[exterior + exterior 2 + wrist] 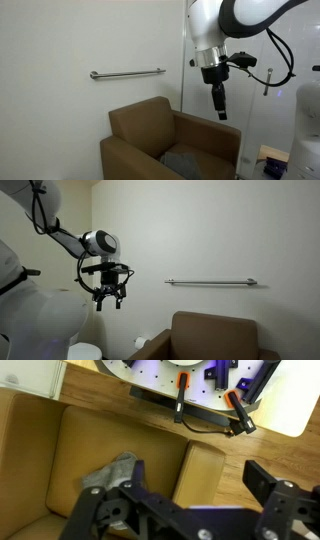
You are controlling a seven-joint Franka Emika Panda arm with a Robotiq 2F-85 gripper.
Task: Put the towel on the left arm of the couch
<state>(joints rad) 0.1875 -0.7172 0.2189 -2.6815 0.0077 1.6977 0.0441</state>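
A grey towel [112, 470] lies crumpled on the seat of a brown couch [90, 440]; it also shows in an exterior view [181, 163] on the couch seat [150, 130]. My gripper [190, 485] hangs high above the couch, open and empty, its fingers spread over one couch arm [200, 470]. In both exterior views the gripper [220, 105] [110, 300] is in the air, well above the couch [215, 335].
A metal grab bar [127, 73] [210, 282] is fixed on the white wall behind the couch. The robot base [190, 380] stands on a table. A white bin or table [85, 352] stands beside the couch.
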